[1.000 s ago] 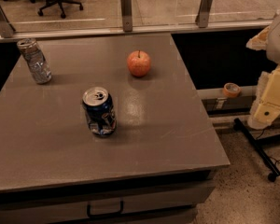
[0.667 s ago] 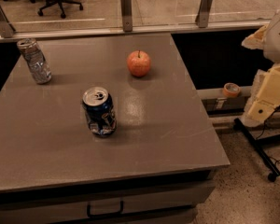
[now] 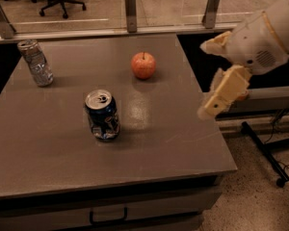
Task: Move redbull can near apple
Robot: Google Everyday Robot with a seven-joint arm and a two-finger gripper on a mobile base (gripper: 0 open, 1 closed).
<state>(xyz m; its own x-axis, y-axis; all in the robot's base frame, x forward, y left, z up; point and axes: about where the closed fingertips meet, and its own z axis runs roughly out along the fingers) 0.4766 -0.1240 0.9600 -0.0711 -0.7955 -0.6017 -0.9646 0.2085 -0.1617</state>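
The redbull can (image 3: 36,61), slim and silver-grey, stands upright at the far left of the grey table (image 3: 173,129). The apple (image 3: 143,65), round and red-orange, sits near the far middle of the table, well to the right of the can. My gripper (image 3: 205,78) hangs at the table's right edge, to the right of the apple and far from the can. Its two cream fingers (image 3: 225,91) are spread apart with nothing between them.
A wider dark blue can (image 3: 102,114) stands upright in the middle of the table, nearer than the apple. A glass barrier with metal posts (image 3: 130,6) runs along the far edge. A drawer handle (image 3: 108,216) sits below the front. Cables and a black stand (image 3: 267,150) lie on the floor at right.
My arm and gripper have moved left from the right edge of the view to the table's right edge. The cans and the apple have not moved.
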